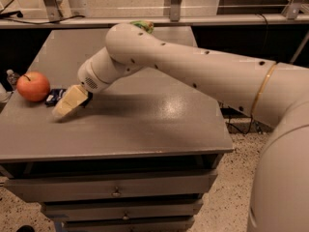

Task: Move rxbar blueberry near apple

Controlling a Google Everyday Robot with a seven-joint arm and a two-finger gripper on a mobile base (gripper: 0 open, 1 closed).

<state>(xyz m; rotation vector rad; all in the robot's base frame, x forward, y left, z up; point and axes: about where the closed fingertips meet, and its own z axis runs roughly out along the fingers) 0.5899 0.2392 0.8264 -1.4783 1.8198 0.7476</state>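
The red-orange apple (pixel 33 86) stands at the table's left edge. The rxbar blueberry (pixel 54 96), a dark blue wrapper, lies flat on the grey table (pixel 145 124) just right of the apple, close to it and partly hidden by my gripper. My gripper (pixel 65 108), cream-coloured, is low over the table right beside the bar, on its right and front side, pointing down to the left. The bar rests on the table, not lifted. The white arm reaches in from the right.
A green snack bag (pixel 142 25) peeks out behind the arm at the table's back. A small bottle (pixel 11 76) stands off the table's left edge. Drawers (pixel 116 190) sit under the tabletop. Metal frame legs stand behind.
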